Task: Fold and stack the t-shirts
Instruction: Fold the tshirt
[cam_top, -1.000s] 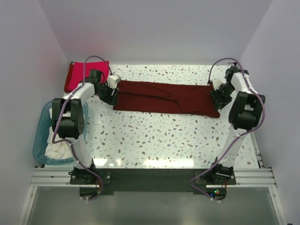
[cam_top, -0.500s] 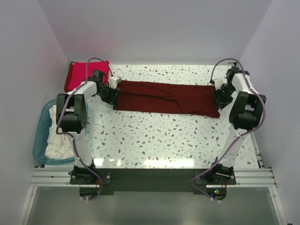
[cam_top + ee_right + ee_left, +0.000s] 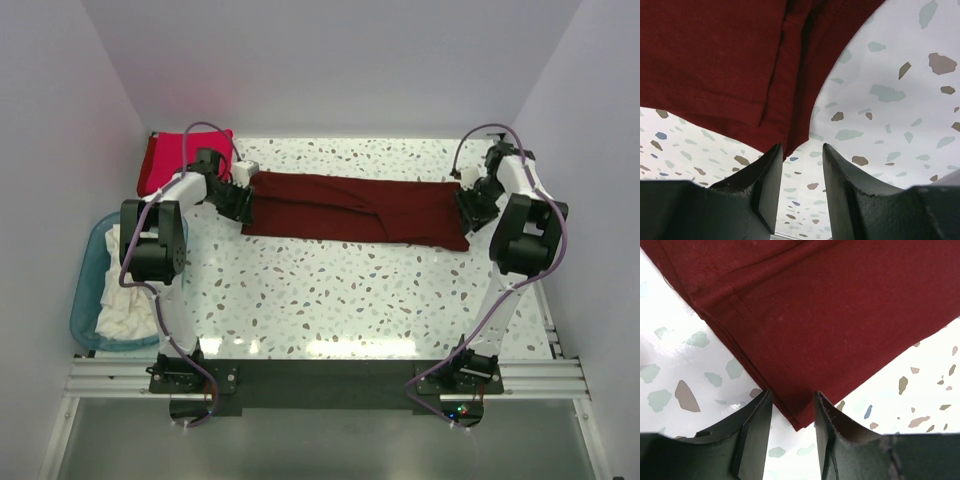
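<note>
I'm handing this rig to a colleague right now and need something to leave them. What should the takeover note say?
Left tool: open, fingers either side of a left-end corner of the maroon t-shirt, not pinching it.
Right tool: open, likewise at a right-end corner.
The maroon t-shirt lies flat as a long band across the far part of the table. The crimson t-shirt sits compact at the far left. The white t-shirts are bunched in the blue tub.
Done: maroon apparently folded lengthwise.
Left: grip both ends, fold across, stack, then fold the white ones.
</note>
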`<action>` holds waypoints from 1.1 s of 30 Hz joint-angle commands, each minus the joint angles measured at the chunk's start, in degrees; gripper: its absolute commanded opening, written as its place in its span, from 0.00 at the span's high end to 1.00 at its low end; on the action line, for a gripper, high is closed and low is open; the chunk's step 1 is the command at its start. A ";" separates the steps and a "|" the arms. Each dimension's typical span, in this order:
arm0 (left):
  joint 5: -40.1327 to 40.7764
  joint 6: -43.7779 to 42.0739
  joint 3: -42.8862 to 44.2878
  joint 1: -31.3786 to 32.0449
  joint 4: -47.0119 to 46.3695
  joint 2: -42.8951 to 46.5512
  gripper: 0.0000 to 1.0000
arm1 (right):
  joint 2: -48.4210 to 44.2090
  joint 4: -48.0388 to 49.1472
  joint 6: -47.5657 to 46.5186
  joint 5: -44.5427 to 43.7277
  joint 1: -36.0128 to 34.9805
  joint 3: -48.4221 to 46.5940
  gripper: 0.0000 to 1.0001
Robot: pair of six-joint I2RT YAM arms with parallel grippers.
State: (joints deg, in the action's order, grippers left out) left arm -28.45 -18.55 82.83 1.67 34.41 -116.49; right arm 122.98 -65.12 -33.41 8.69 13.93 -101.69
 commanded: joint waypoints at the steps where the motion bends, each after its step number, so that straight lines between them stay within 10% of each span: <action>1: 1.46 1.40 1.46 -0.09 0.48 -0.06 0.56 | 0.16 -1.32 0.98 0.54 0.57 -2.37 0.58; 18: 1.38 1.93 1.46 -0.09 2.24 -1.37 0.59 | 1.47 -1.85 1.24 -0.08 0.66 -2.37 0.55; 33: 0.94 1.41 1.46 -0.09 0.74 1.61 0.81 | 1.21 -2.20 0.89 1.68 0.74 -3.60 0.59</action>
State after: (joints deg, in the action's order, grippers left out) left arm -26.59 -17.47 82.85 1.65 35.31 -117.43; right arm 124.55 -66.63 -33.34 8.80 14.33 -103.07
